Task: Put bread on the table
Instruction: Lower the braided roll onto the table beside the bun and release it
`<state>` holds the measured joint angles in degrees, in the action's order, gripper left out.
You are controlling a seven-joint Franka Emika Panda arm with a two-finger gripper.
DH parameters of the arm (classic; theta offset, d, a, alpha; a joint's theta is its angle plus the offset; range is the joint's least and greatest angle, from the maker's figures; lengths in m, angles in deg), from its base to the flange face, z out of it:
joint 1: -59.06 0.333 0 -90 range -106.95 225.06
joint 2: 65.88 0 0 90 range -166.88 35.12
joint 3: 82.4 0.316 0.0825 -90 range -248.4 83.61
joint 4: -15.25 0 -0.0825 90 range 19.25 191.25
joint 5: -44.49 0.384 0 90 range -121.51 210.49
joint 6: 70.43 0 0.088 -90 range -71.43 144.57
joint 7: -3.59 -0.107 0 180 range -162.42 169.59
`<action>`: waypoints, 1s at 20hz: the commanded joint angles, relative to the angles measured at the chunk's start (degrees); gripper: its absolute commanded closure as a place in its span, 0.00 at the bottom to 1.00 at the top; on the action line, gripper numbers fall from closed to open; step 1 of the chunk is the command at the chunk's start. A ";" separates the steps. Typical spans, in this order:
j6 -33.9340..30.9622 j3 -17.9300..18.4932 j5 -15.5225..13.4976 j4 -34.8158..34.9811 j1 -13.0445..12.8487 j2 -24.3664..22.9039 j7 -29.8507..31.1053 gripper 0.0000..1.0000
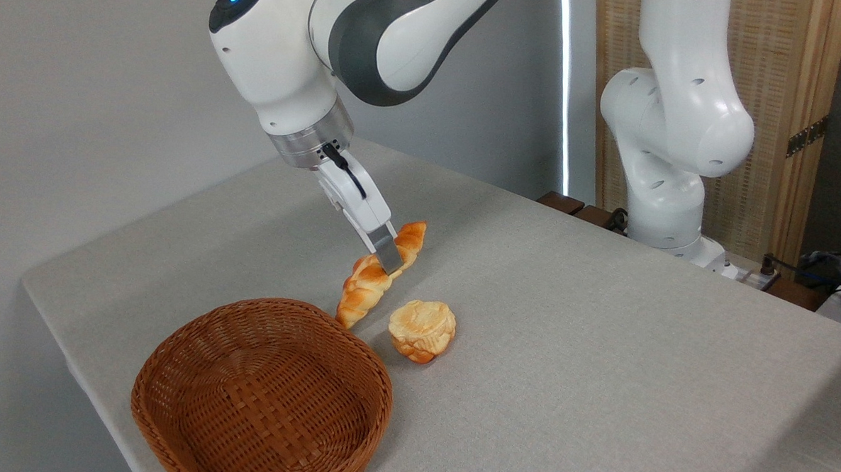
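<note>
- the arm reaches in from the upper middle of the view, its white wrist angled down and to the right, with a blue light showing on top of the joint.
- the gripper (389, 257) hangs at a slant from the metal wrist flange, its tip low over the table (610, 341).
- its fingers (390, 255) are part open over the middle of the bread (366, 284) (only the near finger shows clearly; the far one is hidden behind the loaf).
- the bread's long axis runs diagonally, from upper right, further from the camera, down to lower left, nearer it.
- its lower left end points toward the rim of the wicker basket (257, 399) and sits just beside that rim; whether this end touches the cloth cannot be told.
- its upper right end pokes out past the finger, tilted a little upward.
- a small round bun (422, 329) rests on the table just to the right of the bread's lower end, apart from it.
- the basket stands on the near left part of the table, with nothing seen inside.
- the arm's white base column stands at the table's far right edge.
</note>
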<state>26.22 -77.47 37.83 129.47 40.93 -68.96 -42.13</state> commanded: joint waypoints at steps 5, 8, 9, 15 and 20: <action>0.74 0.17 0.95 -0.14 0.20 -0.08 -0.33 0.00; 0.74 0.17 0.95 -0.14 0.20 -0.08 -0.33 0.00; 0.74 0.26 0.95 -0.14 0.20 -0.08 -0.33 0.00; 0.91 0.61 0.86 -3.38 0.37 -0.43 -0.25 0.00; 5.47 0.70 0.86 -7.60 3.36 -0.34 1.06 0.00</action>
<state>29.10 -77.03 37.92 124.27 42.48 -69.17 -42.08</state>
